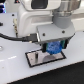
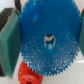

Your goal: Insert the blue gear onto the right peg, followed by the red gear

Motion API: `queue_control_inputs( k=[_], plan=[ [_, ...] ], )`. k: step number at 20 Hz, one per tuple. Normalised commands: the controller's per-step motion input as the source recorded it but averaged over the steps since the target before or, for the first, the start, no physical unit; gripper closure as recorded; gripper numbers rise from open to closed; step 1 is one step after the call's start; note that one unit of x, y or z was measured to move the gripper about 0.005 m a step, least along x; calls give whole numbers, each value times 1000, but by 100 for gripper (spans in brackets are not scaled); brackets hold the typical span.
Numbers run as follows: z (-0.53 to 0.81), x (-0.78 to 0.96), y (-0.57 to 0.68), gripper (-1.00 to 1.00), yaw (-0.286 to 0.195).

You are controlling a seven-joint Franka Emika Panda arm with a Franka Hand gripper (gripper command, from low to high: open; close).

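In the exterior view my gripper [image 1: 52,49] hangs low over the right part of the black-bordered base plate [image 1: 34,57], shut on the blue gear [image 1: 52,48], which shows between the fingers. In the wrist view the blue gear [image 2: 48,36] fills most of the picture, gripped between my green finger pads [image 2: 9,44], with a dark hole at its hub. The red gear [image 2: 27,75] shows partly beyond the blue gear's rim. The right peg is hidden under the gear and gripper. A thin pin [image 1: 36,56] stands on the plate's left part.
The white table surface [image 1: 15,70] surrounds the plate. A black cable [image 1: 15,36] runs from the exterior view's left to the wrist. The arm's white body [image 1: 35,20] fills the upper part of that view.
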Motion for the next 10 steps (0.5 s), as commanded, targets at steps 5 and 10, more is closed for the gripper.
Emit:
queue_control_inputs(
  k=[5,10],
  plan=[
    [-29,160,-71,100,0],
    [-77,252,-71,100,0]
  ],
)
